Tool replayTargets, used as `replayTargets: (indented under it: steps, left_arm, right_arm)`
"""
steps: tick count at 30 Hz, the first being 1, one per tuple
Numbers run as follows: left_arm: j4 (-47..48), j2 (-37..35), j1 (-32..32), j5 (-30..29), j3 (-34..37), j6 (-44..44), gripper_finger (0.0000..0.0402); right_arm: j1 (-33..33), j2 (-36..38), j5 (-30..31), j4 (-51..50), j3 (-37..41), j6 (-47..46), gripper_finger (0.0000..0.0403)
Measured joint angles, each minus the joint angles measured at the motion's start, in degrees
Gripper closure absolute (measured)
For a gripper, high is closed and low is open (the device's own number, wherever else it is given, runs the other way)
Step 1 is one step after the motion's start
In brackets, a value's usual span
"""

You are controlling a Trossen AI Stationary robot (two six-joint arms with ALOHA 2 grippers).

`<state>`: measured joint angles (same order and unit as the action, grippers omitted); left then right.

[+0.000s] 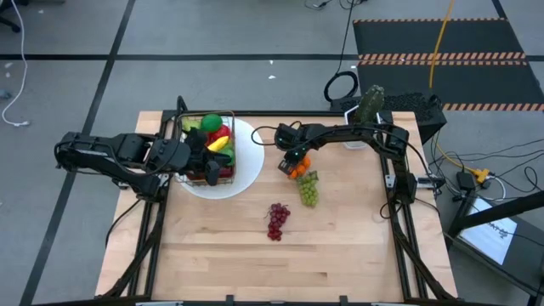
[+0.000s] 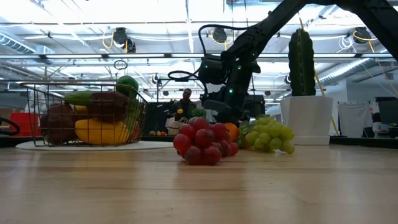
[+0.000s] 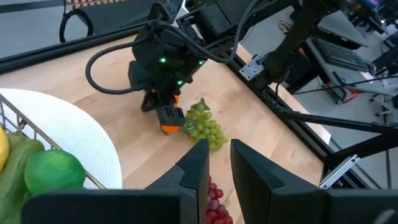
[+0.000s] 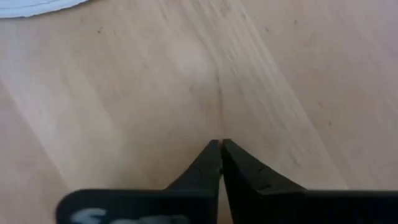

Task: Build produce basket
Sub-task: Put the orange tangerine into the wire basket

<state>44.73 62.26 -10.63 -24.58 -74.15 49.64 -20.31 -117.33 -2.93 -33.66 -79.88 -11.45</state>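
Here the basket (image 1: 210, 153) is seen on the plate (image 1: 251, 174), already loaded with produce and overhung by the left gripper (image 1: 204, 161), its fingers part open above the wire. The right gripper (image 1: 293, 161) is lowered at the orange (image 1: 297, 170), yet its fingers (image 4: 217, 158) are shut with nothing between them. Green grapes (image 1: 308, 189) and red grapes (image 1: 277, 219) are left on the surface (image 1: 340, 246).

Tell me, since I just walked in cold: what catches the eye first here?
The wire basket, piled with bright produce, sits on a white plate at the table's left rear, with the left claw over it. Mid-table, the right claw hangs shut by an orange and green grapes; red grapes lie nearer the front.
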Motion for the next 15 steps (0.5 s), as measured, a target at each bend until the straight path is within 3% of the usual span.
replayTargets:
  steps: [15]
  left_arm:
    - [-3.39,0.0,0.02,-2.63,0.0,0.31,0.0334]
  right_arm:
    - [-0.64,11.08,-5.29,0.02,0.33,4.59,0.0402]
